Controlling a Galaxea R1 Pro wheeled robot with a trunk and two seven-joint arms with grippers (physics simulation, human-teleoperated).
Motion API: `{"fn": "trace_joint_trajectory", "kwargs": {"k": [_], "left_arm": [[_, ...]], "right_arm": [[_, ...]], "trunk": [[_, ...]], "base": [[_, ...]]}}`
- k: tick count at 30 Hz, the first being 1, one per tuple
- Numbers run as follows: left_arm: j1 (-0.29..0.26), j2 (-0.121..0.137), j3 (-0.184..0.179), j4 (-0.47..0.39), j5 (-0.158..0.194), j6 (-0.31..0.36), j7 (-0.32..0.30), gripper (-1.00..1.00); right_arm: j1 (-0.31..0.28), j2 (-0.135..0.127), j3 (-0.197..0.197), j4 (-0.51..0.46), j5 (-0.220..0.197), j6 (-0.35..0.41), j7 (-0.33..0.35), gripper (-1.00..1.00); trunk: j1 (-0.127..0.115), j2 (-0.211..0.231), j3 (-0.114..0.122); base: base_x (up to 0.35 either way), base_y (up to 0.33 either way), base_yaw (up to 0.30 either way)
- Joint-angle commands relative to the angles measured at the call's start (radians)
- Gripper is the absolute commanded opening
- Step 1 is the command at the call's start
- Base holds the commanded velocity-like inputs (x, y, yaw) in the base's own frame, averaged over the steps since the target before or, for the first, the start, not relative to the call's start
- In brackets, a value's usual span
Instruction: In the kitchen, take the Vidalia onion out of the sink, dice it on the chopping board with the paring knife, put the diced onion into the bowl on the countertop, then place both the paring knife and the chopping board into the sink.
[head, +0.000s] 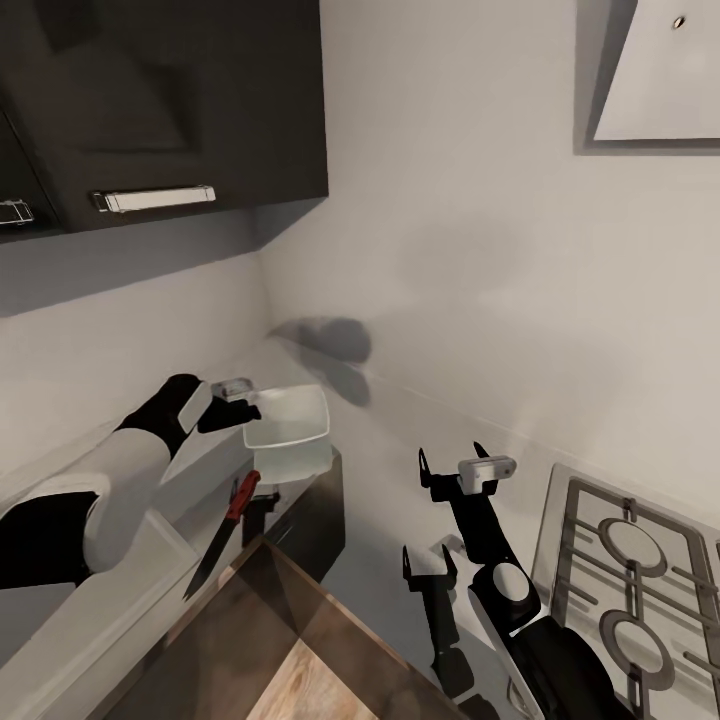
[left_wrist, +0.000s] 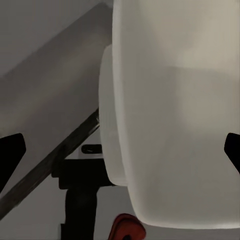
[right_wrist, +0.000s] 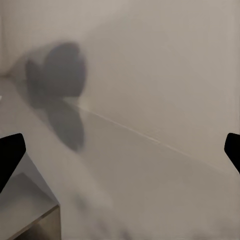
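1. Surroundings, head view: dark wall cabinet with a steel bar handle at 11 o'clock; pale range hood at 1 o'clock; steel hob grate at 4 o'clock. Plain light wall behind.
2. Long smooth grey bench runs into the corner; a soft dark shadow lies on the wall above it.
3. White shallow square-rimmed bowl stands on the bench near its end, just beside the left fingers. In the left wrist view the bowl is seen close up, between the two dark fingertips.
4. Left fingers: spread wide in the left wrist view, tips at both frame edges. Whether they touch the bowl, cannot tell.
5. Small paring knife, red handle and dark pointed blade, lies at 7 o'clock, tip pointing down-left, beside the dark brown wooden chopping board at 6 o'clock. Red handle end also shows under the bowl.
6. Right fingers: open wide, holding nothing, hanging over bare bench, well apart from the bowl.
7. Count: one bowl, one knife, one board, two arms.
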Motion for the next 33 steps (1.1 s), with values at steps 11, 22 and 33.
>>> {"fn": "trace_joint_trajectory", "kwargs": {"k": [11, 22, 33], "left_arm": [[0.000, -0.005, 0.008, 0.052, 0.008, -0.036, 0.005, 1.00], [0.000, -0.027, 0.007, 0.084, 0.008, -0.077, 0.005, 1.00], [0.001, -0.035, 0.007, 0.104, 0.008, -0.104, 0.004, 1.00]], "right_arm": [[-0.001, -0.001, 0.003, 0.000, 0.001, -0.001, -0.008, 1.00], [-0.001, -0.001, 0.003, 0.000, 0.001, -0.001, -0.008, 1.00], [-0.001, -0.001, 0.003, 0.000, 0.001, -0.001, -0.008, 1.00]], "trunk": [[0.001, -0.002, -0.002], [0.001, -0.002, -0.002], [0.001, -0.002, -0.002]], "base": [[0.000, 0.000, 0.000], [0.000, 0.000, 0.000], [0.000, 0.000, 0.000]]}}
